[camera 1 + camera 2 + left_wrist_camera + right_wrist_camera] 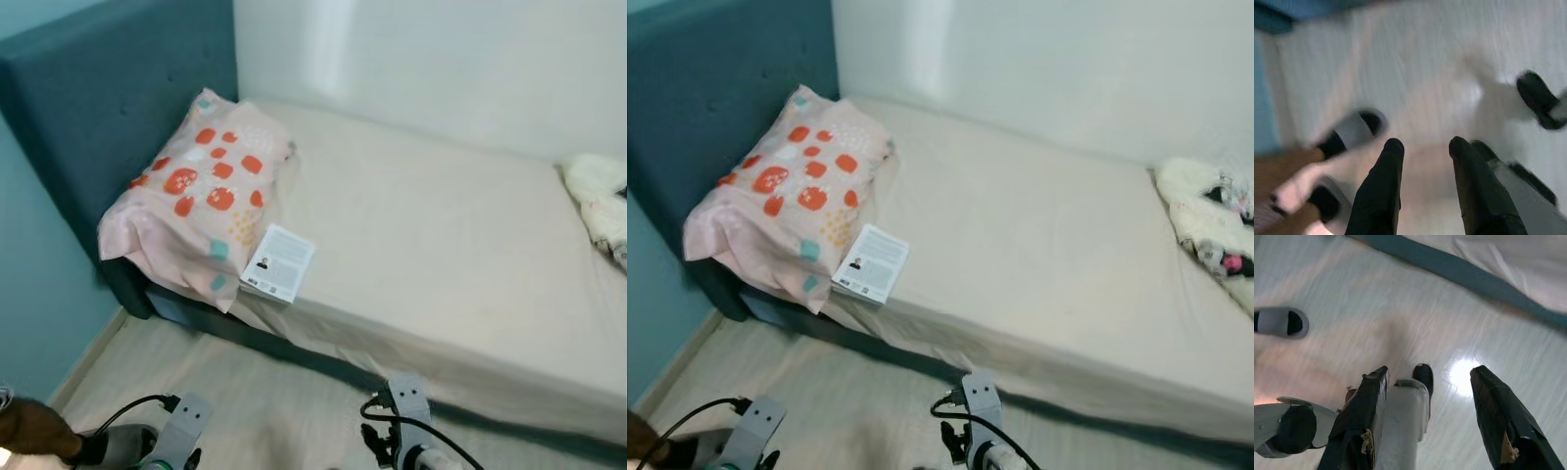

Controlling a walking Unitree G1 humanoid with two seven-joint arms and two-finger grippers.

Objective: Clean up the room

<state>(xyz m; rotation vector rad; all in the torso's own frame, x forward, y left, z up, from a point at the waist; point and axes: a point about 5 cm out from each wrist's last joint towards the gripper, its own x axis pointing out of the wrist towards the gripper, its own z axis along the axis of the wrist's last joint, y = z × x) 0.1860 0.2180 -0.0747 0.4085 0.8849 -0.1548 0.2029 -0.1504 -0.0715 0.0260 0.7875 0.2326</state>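
You are standing at the long side of the bed (441, 245), both arms low with nothing in them, which suits a moment of looking before you choose what to tidy. The left gripper (1422, 147) points down at the floor (1400, 298), its fingers a modest gap apart around nothing. The right gripper (1425, 377) also points at the floor, its fingers spread wide and empty.

The likeliest thing to pick up is the book (278, 261). It lies flat at the near edge of the mattress, just beside the pillow (201, 191) and touching its lower corner, close enough to the edge that a careless push could send it off. The pillow leans against the blue headboard (108, 108) at the head end, one corner drooping over the bed's near side. At the foot end, against the far right edge, sits a heap of white fluffy cloth (1205, 220); I cannot tell what is in it.

The sheet is pale and smooth between the two ends. The floor is light wood-look board, a person in slippers stands on it, and the wall behind is plain white.
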